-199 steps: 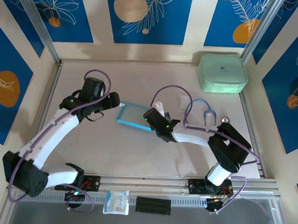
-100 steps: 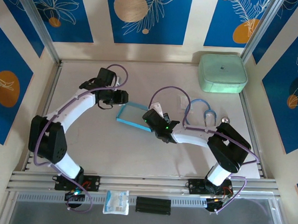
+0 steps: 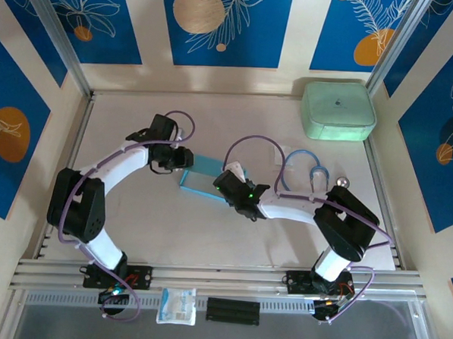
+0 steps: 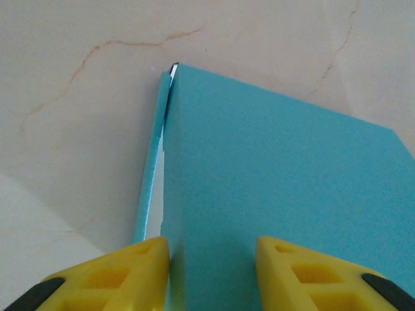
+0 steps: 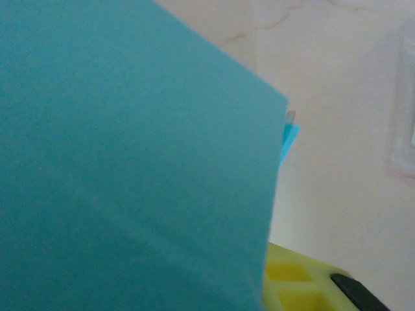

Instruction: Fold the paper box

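**Obscured:** In the overhead view, the fingertips of the left pincer and the right pincer are too dark and small to be made out. No contact can be read there. In the right wrist view, the box lies blurred close against the lens. A single yellow fingertip is seen beneath its edge, so the state of the right pincer cannot be determined.

**Position:** The light blue, thin-card paper box is found on the pale veined worktop, directly between the two pincers. In the left wrist view, the yellow fingertips are cut off by the frame edge. They are held apart, with the box's blue face spanning the gap and an upright side flap against the left tip. Whether the card is clamped cannot be determined.
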Robot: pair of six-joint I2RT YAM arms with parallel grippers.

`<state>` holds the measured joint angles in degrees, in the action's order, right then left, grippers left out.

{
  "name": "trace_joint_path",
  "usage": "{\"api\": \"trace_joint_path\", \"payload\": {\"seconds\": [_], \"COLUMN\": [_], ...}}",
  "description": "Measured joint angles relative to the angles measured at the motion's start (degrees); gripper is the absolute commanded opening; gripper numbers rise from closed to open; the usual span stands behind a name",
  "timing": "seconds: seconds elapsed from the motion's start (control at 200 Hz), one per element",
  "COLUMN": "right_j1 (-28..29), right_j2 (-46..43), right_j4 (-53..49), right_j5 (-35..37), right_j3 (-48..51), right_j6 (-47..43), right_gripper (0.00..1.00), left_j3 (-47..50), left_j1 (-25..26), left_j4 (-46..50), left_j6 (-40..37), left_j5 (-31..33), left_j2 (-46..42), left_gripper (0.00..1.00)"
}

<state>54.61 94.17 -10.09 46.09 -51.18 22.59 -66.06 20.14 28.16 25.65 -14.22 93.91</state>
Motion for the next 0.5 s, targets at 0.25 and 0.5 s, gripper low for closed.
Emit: {"api": "trace_joint_path", "payload": {"seconds": [0.25, 0.5], "right_j1": [3.28, 6.69], "right_j2": [-9.77, -25.03], "right_j4": [-3.93, -11.41], "right_j5": [-4.76, -8.66], "right_j3": [3.41, 7.08], "right_j6": [7.17, 12.63], "right_gripper": [0.68, 0.80], "left_j3": [2.08, 2.08], "left_j1": [0.13, 0.39], "left_j4": [-2.86, -3.34], "left_j6": [2.45, 3.02], "left_j5": [-0.81, -0.74], "left_j2": [-0.02, -0.07], "left_gripper": [0.39, 0.39]}}
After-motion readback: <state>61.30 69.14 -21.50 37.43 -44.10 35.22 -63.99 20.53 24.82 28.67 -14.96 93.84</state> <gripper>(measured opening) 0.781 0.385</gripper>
